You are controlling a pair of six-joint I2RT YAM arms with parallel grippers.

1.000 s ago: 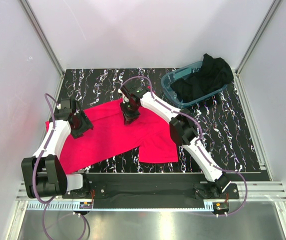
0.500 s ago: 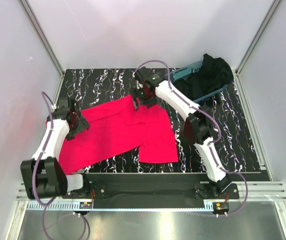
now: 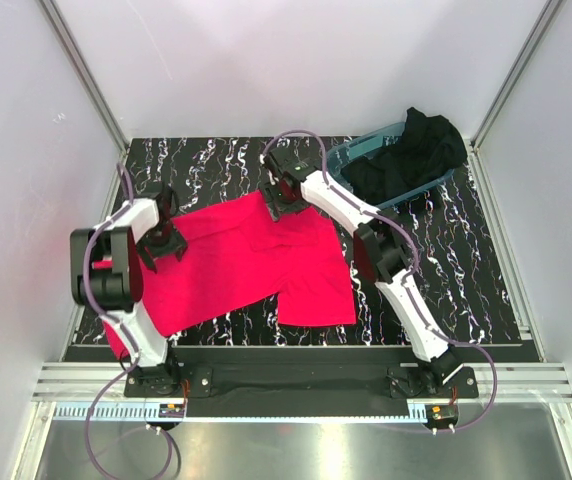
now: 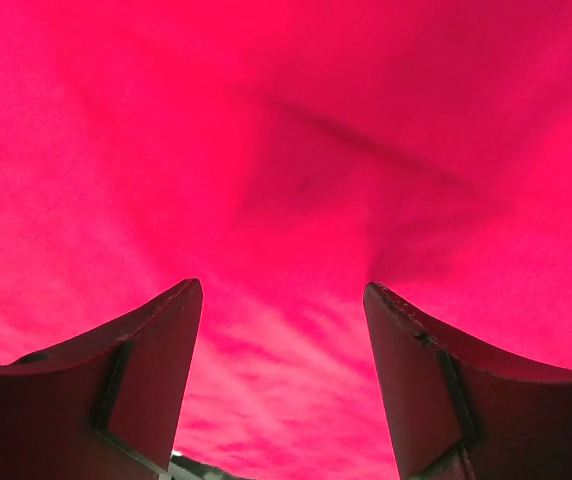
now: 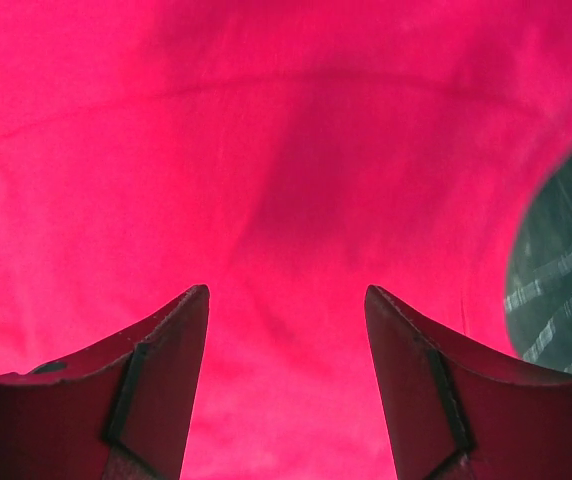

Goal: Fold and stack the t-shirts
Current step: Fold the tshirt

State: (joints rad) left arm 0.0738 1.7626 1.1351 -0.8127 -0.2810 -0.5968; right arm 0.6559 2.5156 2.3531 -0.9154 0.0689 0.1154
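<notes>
Red shirt [image 3: 231, 270] is spread mostly flat across the left and middle of the tabletop [image 3: 446, 270], lying a bit diagonal, with one flap poking toward the near edge. My guess is that's so it can be squared up before any fold happens. The left gripper [image 4: 281, 288] is down over the shirt's left part and the right gripper [image 5: 286, 290] is over its far edge near the middle, so the two are well apart along the cloth, which makes sense if the plan is to lift or tug it by two spots at once. Both wrist views show the same thing: fingers spread wide, red cloth filling most of the view past the tips, and nothing pinched between them as far as I can see. There's a soft crease running toward the left one, but that's it. The black shirt [image 3: 411, 150] is bunched up in the teal tub [image 3: 338, 165] at the far right corner, spilling over the rim, parked out of the way. So folding hasn't really started, and stacking is a long way off.
</notes>
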